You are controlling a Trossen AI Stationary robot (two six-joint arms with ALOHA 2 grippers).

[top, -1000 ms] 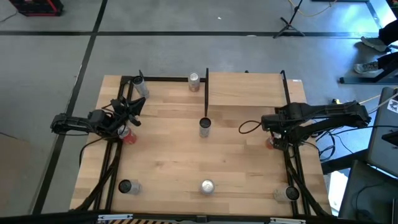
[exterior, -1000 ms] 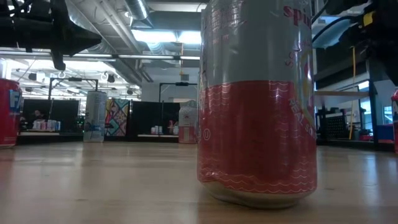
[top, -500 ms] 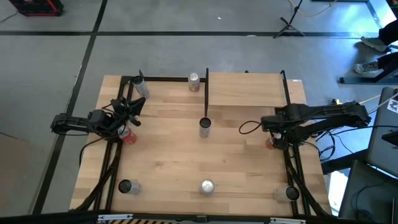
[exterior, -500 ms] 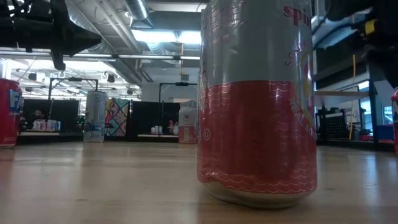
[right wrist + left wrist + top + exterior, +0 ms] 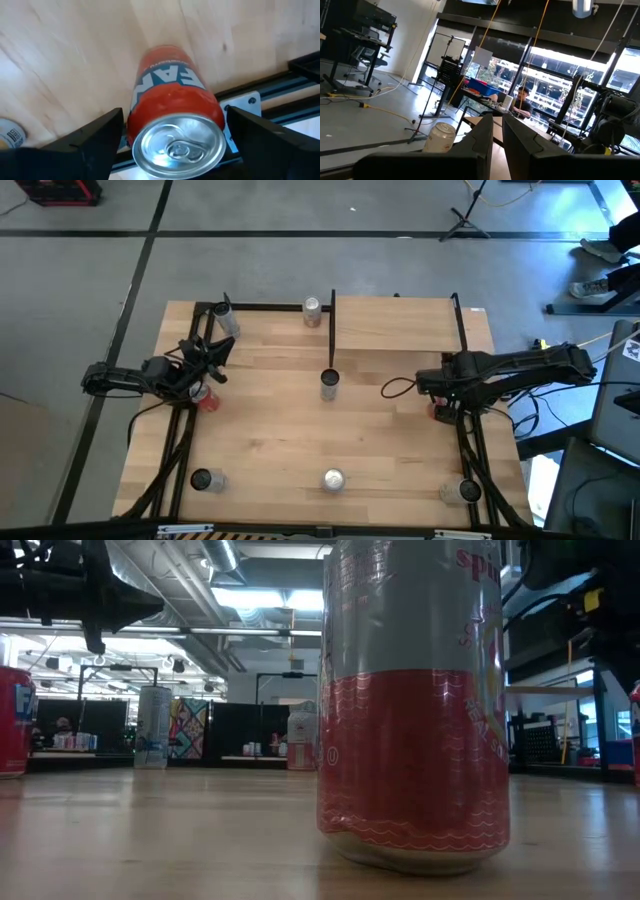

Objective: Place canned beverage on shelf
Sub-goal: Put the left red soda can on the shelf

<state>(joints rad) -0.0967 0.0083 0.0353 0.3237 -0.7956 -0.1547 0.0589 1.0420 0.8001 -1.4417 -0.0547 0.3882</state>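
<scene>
Over the bench's right edge, we see the right gripper [image 5: 172,135] pointing down with its jaws spread wide, one finger [image 5: 92,137] on each side of an upright orange-red can [image 5: 172,112]. Neither finger touches the can; a clear gap shows on both sides, so we read the claw as open and holding nothing. From above, that same can [image 5: 437,411] sits just inside the black frame rail at the right edge, about midway along it, mostly covered by the arm. Its side carries large white letters on a blue band, of which we can make out only "FA".

The shelf [image 5: 395,320], a pale board with thin black posts, lies at the bench's far right corner, well apart from that can and bare of cans.

Near the left edge, the left gripper [image 5: 212,352] waits above the bench, its fingers [image 5: 487,137] pressed nearly together and holding nothing; a red can [image 5: 204,395] stands close beside it.

Other cans stand along the far edge, at the middle and along the near edge. At table height, the near-edge silver-and-red can [image 5: 412,705] fills our view; its red lettering starts "SP", the rest unreadable.
</scene>
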